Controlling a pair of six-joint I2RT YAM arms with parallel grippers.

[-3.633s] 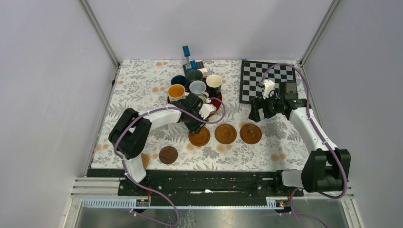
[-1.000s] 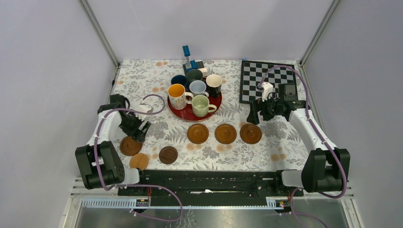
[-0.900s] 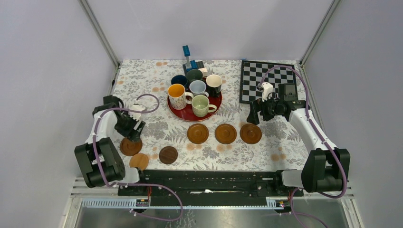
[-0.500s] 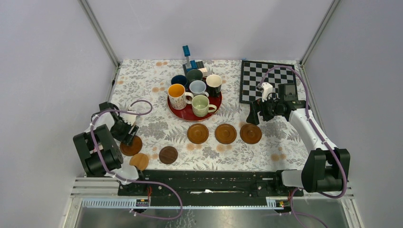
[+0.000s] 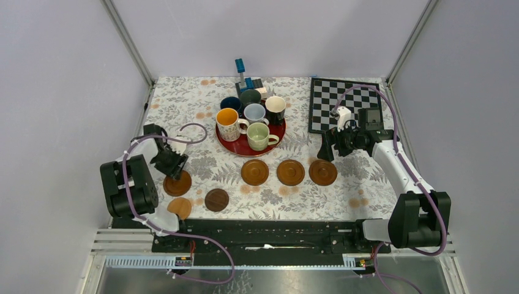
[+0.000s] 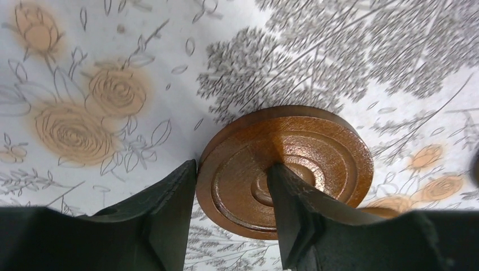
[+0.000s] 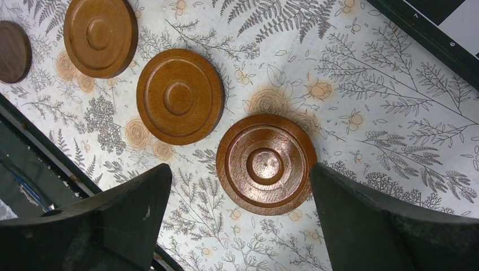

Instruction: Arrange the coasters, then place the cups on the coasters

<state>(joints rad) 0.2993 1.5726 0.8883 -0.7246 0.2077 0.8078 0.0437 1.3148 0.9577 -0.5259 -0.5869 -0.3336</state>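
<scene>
No writing can be read with any certainty in these views. The nearest thing to it is a pair of tiny white marks on the dark border of the chessboard (image 7: 432, 25), at the top right corner of the right wrist view; they sit like edge numerals but are too small to make out. The cups (image 5: 258, 136) and the coasters (image 5: 290, 172) carry patterns and turned rings only, with no legible label or brand.

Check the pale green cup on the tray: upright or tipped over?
Upright: the pale green cup stands on the red tray, its open mouth facing up toward the top camera.
</scene>
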